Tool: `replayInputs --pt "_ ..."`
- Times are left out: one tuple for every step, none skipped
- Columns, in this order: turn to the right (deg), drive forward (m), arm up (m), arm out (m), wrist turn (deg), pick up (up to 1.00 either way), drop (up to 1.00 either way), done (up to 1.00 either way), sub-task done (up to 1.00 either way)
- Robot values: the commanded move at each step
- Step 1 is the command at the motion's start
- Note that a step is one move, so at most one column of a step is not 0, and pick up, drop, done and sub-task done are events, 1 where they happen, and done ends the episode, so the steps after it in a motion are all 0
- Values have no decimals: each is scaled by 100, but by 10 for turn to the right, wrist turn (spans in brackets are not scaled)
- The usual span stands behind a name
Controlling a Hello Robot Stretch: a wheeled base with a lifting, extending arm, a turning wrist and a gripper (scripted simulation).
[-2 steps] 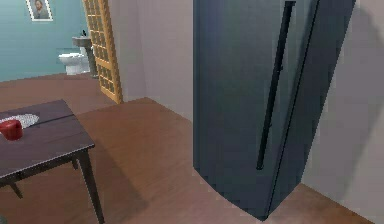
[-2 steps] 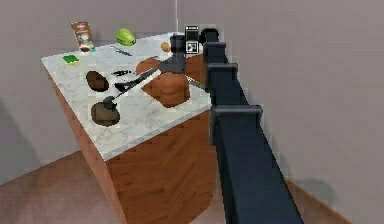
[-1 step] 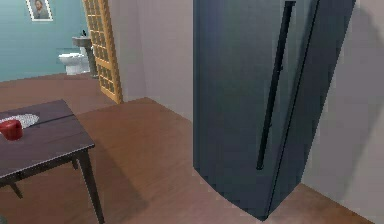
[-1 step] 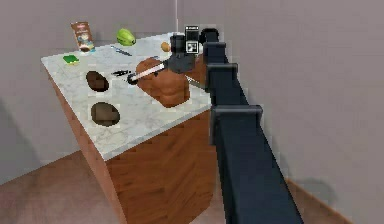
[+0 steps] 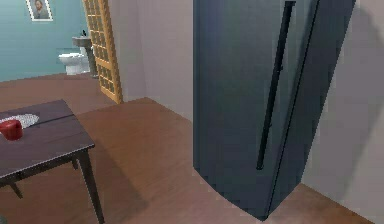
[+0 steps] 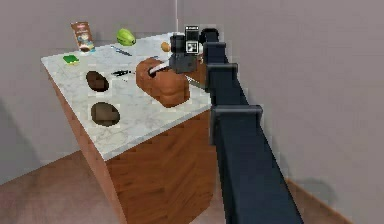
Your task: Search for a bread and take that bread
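One fridge [image 5: 250, 100]: a tall, smooth, dark blue-grey slab with rounded edges is standing at the forward view's right, with a long dark handle groove [image 5: 275, 90] running down its front.
Floor [image 5: 150, 160]: reddish-brown wooden planks are spreading under the fridge and the table.
Counter [image 6: 160, 165]: a block with reddish wooden sides and a pale, speckled stone top is standing by grey walls in the arm side view.
Arm [image 6: 240, 140]: a dark square bar is rising from the bottom edge just right of the middle and reaching out over the counter, stepping narrower toward its far end, where two small white squares [image 6: 192, 33] are sitting.
Table [image 5: 50, 145]: dark wood with a flat top and thin legs is standing at the forward view's lower left.
Door [image 5: 103, 45]: a light wooden lattice panel is hanging beside a doorway, with a white toilet [image 5: 72, 62] showing beyond it.
Bread [image 6: 158, 88]: a brown, rounded loaf is lying on the stone top, right at the gripper.
Gripper [image 6: 180, 60]: its dark body is hanging at the loaf. How the jaws are standing cannot be told, nor whether it is holding anything or touching the loaf.
Brown lumps [image 6: 96, 80] [image 6: 105, 113]: two dull ovals are lying left of the loaf, apart from it.
Red thing [image 5: 11, 129]: a small, glossy round shape is sitting on the table beside a white plate [image 5: 28, 120].
Green thing [image 6: 125, 36]: a small, bright, rounded shape is resting at the counter's far edge.
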Motion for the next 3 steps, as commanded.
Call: replayInputs --pt "0 0 -8 0 0 0 0 0 0" --pt "0 0 0 0 0 100 0 0 0" --pt "0 0 8 0 0 0 0 0 0"
